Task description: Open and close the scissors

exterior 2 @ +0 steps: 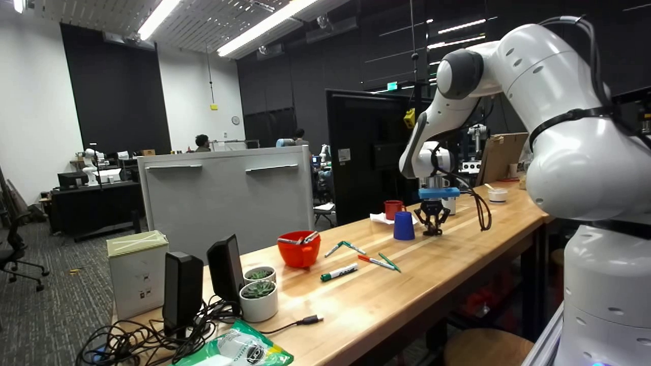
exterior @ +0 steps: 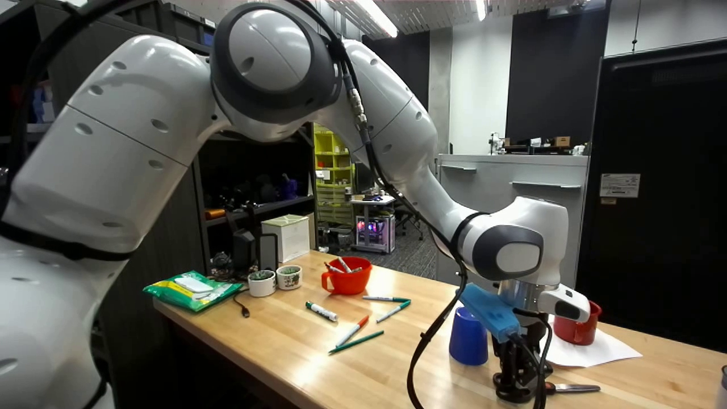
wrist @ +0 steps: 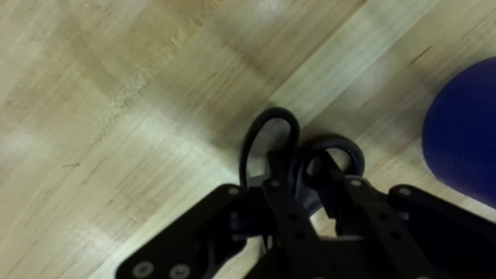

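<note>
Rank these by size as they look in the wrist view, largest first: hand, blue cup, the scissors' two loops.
1. Hand
2. Blue cup, cut off by the picture's edge
3. Scissors' loops: too alike to rank, the hand partly covering both

The gripper is at the dark-looped scissors, fingertips apart, one at each loop; any pinch is unclear. A blue cup stands near; the tabletop is pale wood.

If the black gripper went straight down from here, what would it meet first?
Probably the small metal scissors with dark loop handles; if the gripper has its fingertips inside the loops, the pale wooden tabletop. Depth is unclear.
</note>
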